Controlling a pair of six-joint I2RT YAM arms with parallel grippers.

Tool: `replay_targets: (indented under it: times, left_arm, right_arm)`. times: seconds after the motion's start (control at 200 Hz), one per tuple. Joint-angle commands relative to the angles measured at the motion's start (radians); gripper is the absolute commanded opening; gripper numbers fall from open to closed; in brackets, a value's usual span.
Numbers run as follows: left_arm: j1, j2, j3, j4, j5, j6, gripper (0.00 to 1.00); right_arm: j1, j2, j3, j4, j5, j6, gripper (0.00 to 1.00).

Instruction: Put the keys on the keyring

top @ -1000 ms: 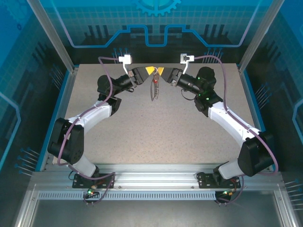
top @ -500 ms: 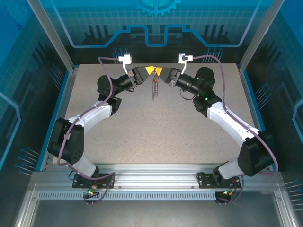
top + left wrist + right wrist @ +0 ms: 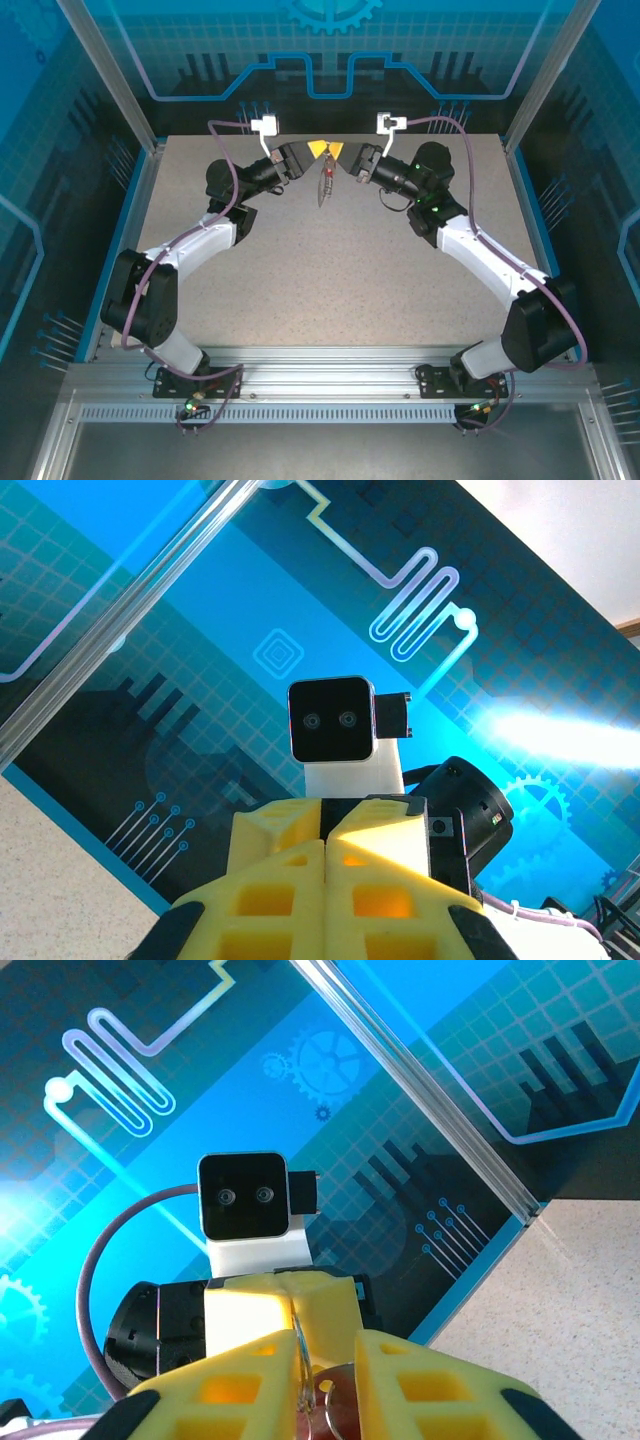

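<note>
at 12 o'clock, tip to tip: your left gripper (image 3: 318,149) pinches the keyring (image 3: 325,183); right gripper (image 3: 338,152) jaws straddle the red key (image 3: 338,1412), grip unclear.

Overhead rear view; left wrist camera (image 3: 245,1195), right wrist camera (image 3: 333,720) face-to-face.

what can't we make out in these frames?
- Top external: the keyring, hanging under the gripper tips, is too small; what is threaded on it cannot be told.
- Left wrist: the left gripper has its fingers pressed together; anything pinched is hidden by them.
- Right wrist: thin wire and a reddish bit sit between the right gripper fingers, cut off by the bottom edge; contact unclear.
</note>
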Motion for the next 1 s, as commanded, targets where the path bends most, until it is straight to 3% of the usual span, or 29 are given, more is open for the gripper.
replay_targets:
  times: [0.0,0.11,0.235,0.475,0.73,0.995]
  left_arm:
    - [-0.008,-0.006,-0.007,0.053,0.001,-0.009,0.0]
    - [-0.009,-0.004,-0.006,0.054,0.004,-0.009,0.0]
    - [-0.009,0.002,0.0,0.053,0.009,-0.012,0.0]
    - [-0.006,0.008,0.019,0.021,0.031,-0.013,0.0]
    - [0.025,-0.001,0.029,-0.008,0.043,-0.005,0.37]
    - [0.061,-0.007,0.079,-0.152,0.11,0.07,0.49]
  right_arm:
    - [0.012,0.018,0.031,0.036,-0.014,0.002,0.2]
    - [0.012,0.025,0.039,0.038,-0.021,0.003,0.17]
    - [0.012,0.034,0.049,0.04,-0.035,0.001,0.0]
    - [-0.015,0.034,0.052,0.019,-0.072,-0.021,0.0]
    - [-0.092,0.016,0.063,-0.066,-0.156,-0.074,0.0]
    - [-0.144,0.005,0.133,-0.252,-0.274,-0.223,0.0]
